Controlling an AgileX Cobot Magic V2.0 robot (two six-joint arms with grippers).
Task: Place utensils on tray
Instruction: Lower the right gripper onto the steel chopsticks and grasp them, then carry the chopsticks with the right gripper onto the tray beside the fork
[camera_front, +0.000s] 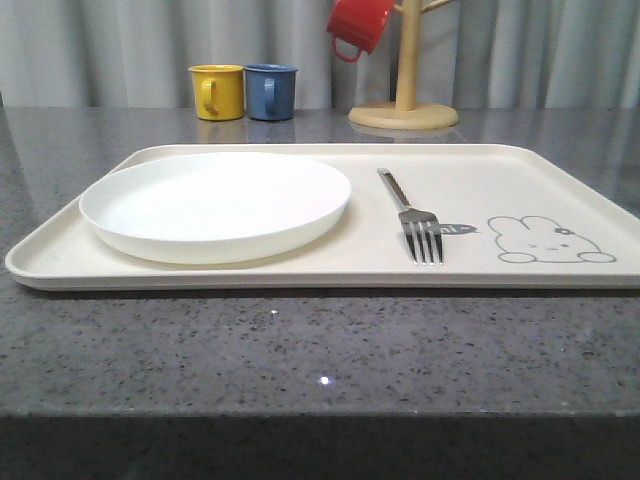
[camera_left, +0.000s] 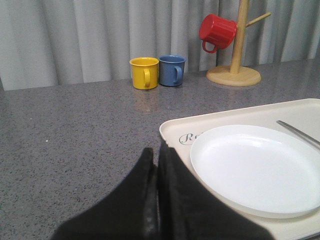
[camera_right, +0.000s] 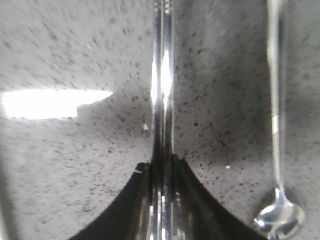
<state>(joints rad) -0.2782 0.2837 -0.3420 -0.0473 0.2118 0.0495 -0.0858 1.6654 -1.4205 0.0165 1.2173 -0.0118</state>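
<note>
Cream tray already carries the plate and fork. Left pincer is pressed together, empty, over the table; the tray corner sits just beside its tips, plate beyond that. Right pincer is clamped on the chopsticks, long axis running straight out ahead from between its tips. Spoon lies on the table beside the right pincer, parallel to the chopsticks, bowl end nearest. Right arm looks best placed for both.
</note>
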